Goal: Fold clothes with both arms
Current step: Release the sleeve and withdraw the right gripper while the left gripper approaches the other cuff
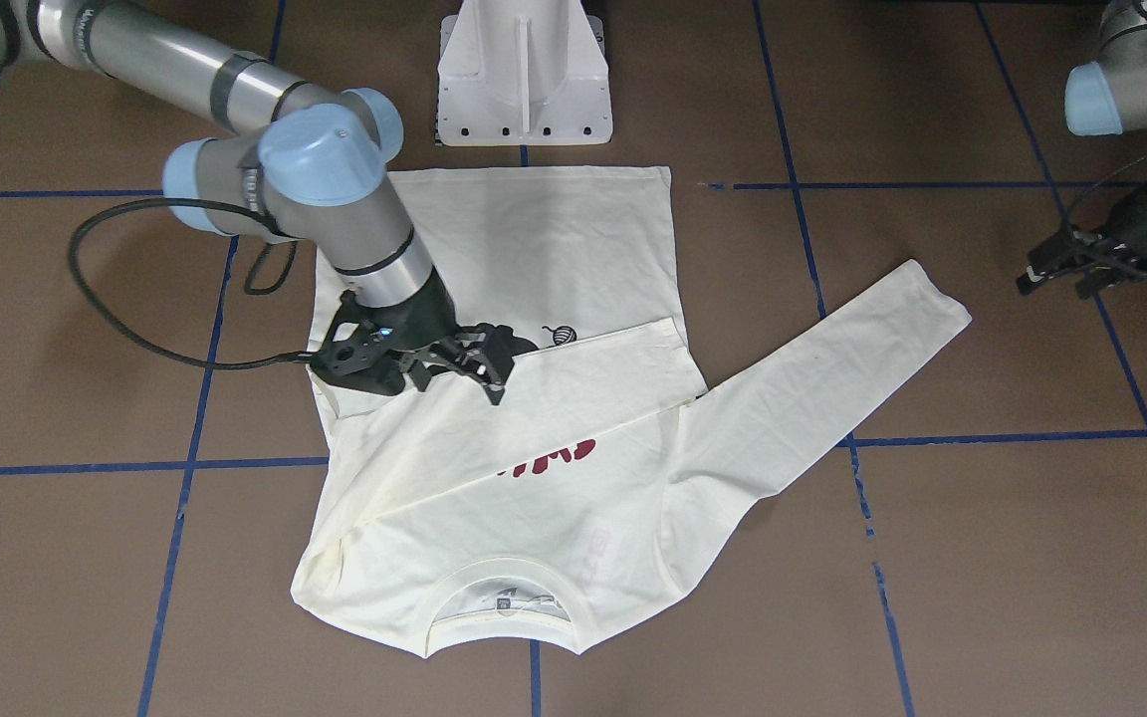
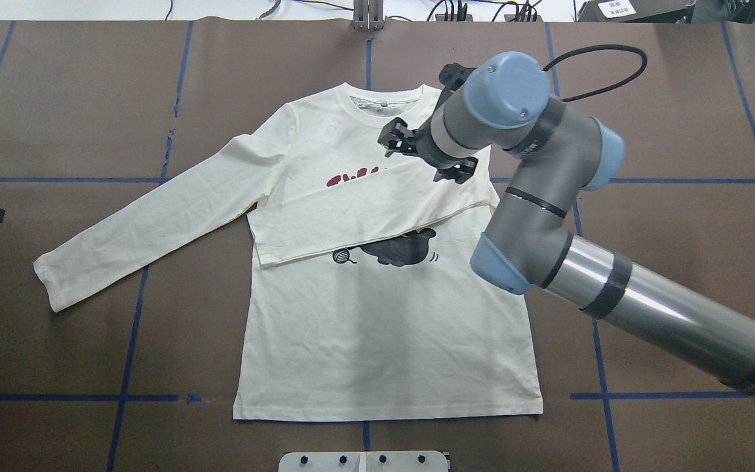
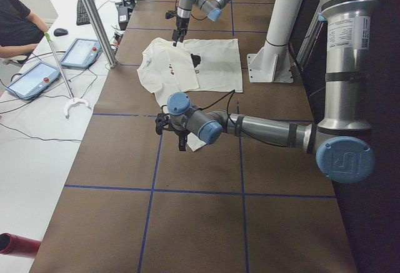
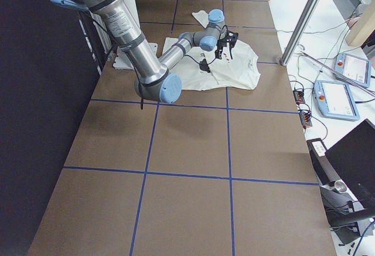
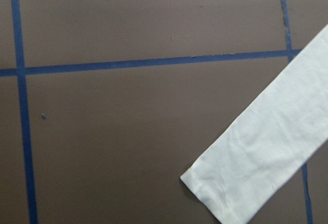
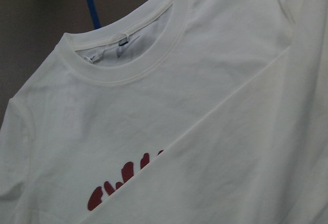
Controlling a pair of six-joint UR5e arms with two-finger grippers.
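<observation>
Evidently the right gripper (image 1: 462, 376) hovers, jaws open, over the T-shirt (image 2: 384, 328) — letting its folded sleeve (image 2: 364, 210) lie; left gripper (image 1: 1061, 279) moves toward the outstretched sleeve's end, jaws apart.

One camera sits high behind the robot and looks down on the whole T-shirt (image 2: 377, 328) on the brown table (image 2: 56, 341). Another looks down from the far side, facing the robot's white base (image 1: 524, 80). Both see the same T-shirt. Two side cameras sit far back at the table's left and right ends and look along it. The left wrist camera is close above a sleeve (image 5: 266, 157) end. The right wrist camera is close above the collar (image 6: 130, 70).
</observation>
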